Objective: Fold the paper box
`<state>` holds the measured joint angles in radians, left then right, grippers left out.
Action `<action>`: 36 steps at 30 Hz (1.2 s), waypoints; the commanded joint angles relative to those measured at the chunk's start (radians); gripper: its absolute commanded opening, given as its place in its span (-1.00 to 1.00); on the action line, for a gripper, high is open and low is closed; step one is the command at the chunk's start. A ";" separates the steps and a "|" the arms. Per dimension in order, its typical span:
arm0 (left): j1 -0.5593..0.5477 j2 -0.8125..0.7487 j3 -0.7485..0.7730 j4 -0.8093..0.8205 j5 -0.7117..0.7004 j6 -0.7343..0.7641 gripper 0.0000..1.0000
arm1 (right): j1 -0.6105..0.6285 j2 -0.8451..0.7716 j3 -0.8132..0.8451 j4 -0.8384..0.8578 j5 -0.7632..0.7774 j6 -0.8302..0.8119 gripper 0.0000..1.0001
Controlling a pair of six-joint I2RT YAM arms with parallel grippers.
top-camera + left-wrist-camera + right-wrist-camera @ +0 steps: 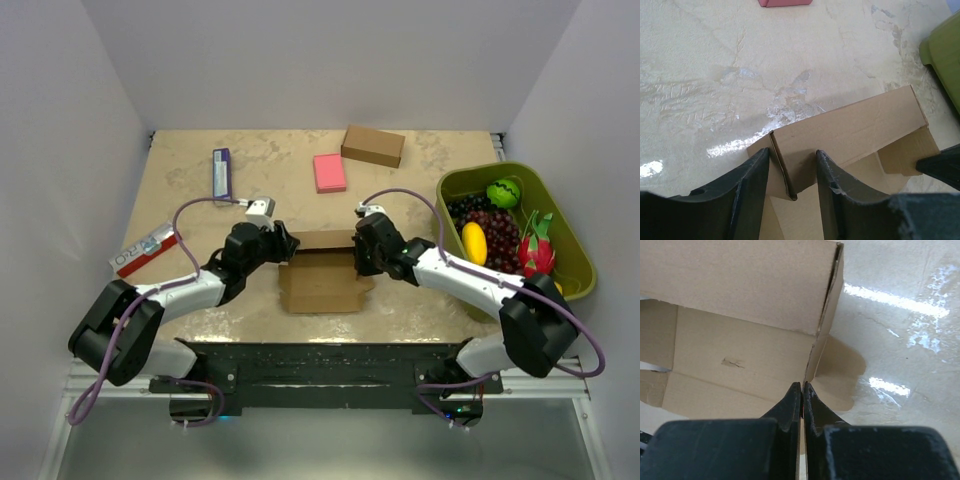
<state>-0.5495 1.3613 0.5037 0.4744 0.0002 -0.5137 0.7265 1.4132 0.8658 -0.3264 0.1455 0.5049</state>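
The paper box (322, 280) lies open in the middle of the table, a brown cardboard cut-out with its far wall (855, 125) folded upright. My left gripper (287, 246) grips the left end of that wall, one finger (757, 172) outside the corner flap and the other on the wall's inner face; in the left wrist view the left gripper (792, 162) is part open around this corner. At the box's right end, my right gripper (358, 252) has the upright side flap (829, 305) pinched edge-on. In the right wrist view the right gripper (802, 386) shows its fingers pressed together.
A pink block (329, 172) and a ready-made brown box (372, 146) lie at the back. A green bin (573, 232) of toy fruit stands on the right. A purple packet (222, 173) and a red-and-white packet (145, 250) lie on the left.
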 commanded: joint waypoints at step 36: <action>0.028 0.033 0.090 -0.112 0.084 0.135 -0.09 | -0.157 -0.148 -0.252 0.437 -0.144 -0.186 0.40</action>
<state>-0.5293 1.3754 0.5644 0.3904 0.0631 -0.4217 0.5686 1.2869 0.6472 -0.0750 0.0811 0.4034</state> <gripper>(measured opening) 0.459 0.691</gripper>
